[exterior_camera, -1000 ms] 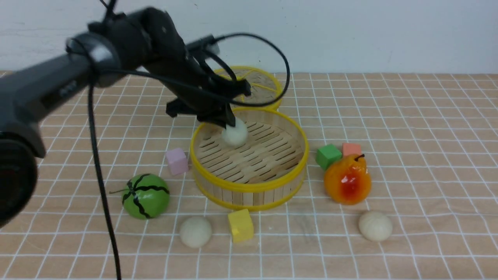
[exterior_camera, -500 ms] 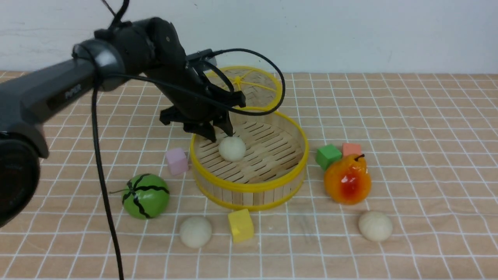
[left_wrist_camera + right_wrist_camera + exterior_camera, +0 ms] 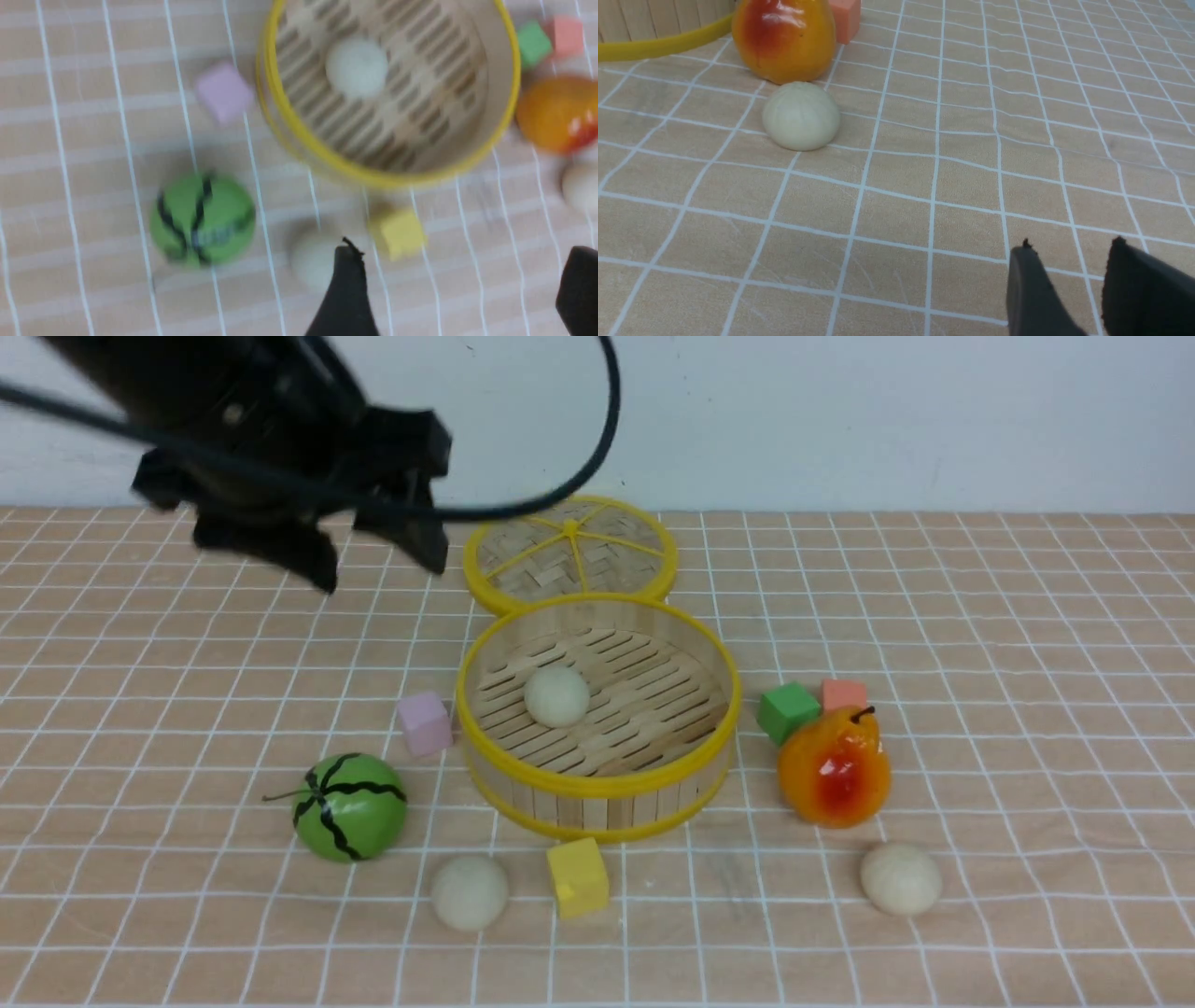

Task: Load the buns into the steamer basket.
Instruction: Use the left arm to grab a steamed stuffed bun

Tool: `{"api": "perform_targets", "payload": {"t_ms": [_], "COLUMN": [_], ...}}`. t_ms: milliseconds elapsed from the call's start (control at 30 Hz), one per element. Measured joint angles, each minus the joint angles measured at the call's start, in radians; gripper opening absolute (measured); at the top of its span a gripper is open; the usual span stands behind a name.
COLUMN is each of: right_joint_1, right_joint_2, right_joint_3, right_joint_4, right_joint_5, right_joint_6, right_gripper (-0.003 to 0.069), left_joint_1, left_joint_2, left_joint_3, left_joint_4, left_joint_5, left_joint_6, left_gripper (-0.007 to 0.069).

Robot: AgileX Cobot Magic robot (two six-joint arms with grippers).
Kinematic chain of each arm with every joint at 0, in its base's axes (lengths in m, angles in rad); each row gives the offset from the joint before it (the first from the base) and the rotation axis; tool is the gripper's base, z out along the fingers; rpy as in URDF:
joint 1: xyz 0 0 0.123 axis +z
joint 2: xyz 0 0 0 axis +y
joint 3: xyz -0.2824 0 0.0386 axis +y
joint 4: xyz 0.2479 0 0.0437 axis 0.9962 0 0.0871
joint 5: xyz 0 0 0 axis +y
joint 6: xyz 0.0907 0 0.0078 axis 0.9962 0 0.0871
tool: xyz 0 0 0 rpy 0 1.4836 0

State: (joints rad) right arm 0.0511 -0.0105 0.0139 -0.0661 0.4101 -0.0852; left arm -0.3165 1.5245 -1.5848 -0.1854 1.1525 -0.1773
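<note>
The steamer basket (image 3: 597, 791) stands mid-table with one cream bun (image 3: 556, 695) lying on its slatted floor. A second bun (image 3: 470, 892) lies on the cloth in front of the basket, to the left. A third bun (image 3: 900, 878) lies front right, below the pear. My left gripper (image 3: 378, 565) hangs high, to the left of the basket, open and empty. The left wrist view shows its gripper (image 3: 465, 252) wide apart above the cloth, with the basket (image 3: 373, 175) and the bun (image 3: 357, 67) inside it. My right gripper (image 3: 1069, 245) is open and empty, low over the cloth, apart from the bun (image 3: 801, 115).
A flat woven lid (image 3: 569, 555) lies behind the basket. A green melon (image 3: 350, 805) and pink block (image 3: 425, 722) sit to its left, a yellow block (image 3: 577, 875) in front. To the right are a green block (image 3: 787, 709), salmon block (image 3: 844, 693) and pear (image 3: 834, 767).
My left gripper opened and let the bun go onto the basket floor, then rose and swung away to the left. The bun now lies still in the basket.
</note>
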Motion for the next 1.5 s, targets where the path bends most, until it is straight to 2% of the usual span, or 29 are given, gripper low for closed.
{"api": "perform_targets", "payload": {"t_ms": [233,333,533,800,867,967,1033,1100,1200,1333,1500], "right_joint_1": [0.0,0.0,0.0,0.0,0.0,0.0,0.0,0.0,0.0,0.0,0.0], "right_joint_2": [0.0,0.0,0.0,0.0,0.0,0.0,0.0,0.0,0.0,0.0,0.0], "right_joint_3": [0.0,0.0,0.0,0.0,0.0,0.0,0.0,0.0,0.0,0.0,0.0], "right_joint_4": [0.0,0.0,0.0,0.0,0.0,0.0,0.0,0.0,0.0,0.0,0.0], "right_joint_5": [0.0,0.0,0.0,0.0,0.0,0.0,0.0,0.0,0.0,0.0,0.0], "right_joint_6": [0.0,0.0,-0.001,-0.001,-0.001,-0.001,-0.001,-0.001,-0.001,-0.001,-0.002], "right_gripper": [0.0241,0.0241,0.0241,0.0241,0.0241,0.0241,0.0241,0.0241,0.0241,0.0241,0.0241], "left_joint_1": [0.0,0.0,0.0,-0.02,-0.081,-0.13,-0.165,-0.174,-0.173,-0.171,-0.171], "left_joint_2": [-0.033,-0.002,0.036,0.11,0.149,0.181,0.219,0.25,0.28,0.31,0.337], "left_joint_3": [0.325,0.359,0.361,0.361,0.354,0.339,0.313,0.294,0.286,0.286,0.283], "left_joint_4": [-0.147,-0.204,-0.218,-0.16,-0.126,-0.069,0.022,0.112,0.161,0.176,0.176], "left_joint_5": [-0.024,-0.039,-0.105,-0.194,-0.191,-0.19,-0.191,-0.198,-0.23,-0.275,-0.313], "left_joint_6": [0.081,0.112,0.157,0.169,0.164,0.131,0.061,0.001,-0.033,-0.041,-0.044], "left_gripper": [0.0551,0.0551,0.0551,0.0551,0.0551,0.0551,0.0551,0.0551,0.0547,0.0519,0.0435]}}
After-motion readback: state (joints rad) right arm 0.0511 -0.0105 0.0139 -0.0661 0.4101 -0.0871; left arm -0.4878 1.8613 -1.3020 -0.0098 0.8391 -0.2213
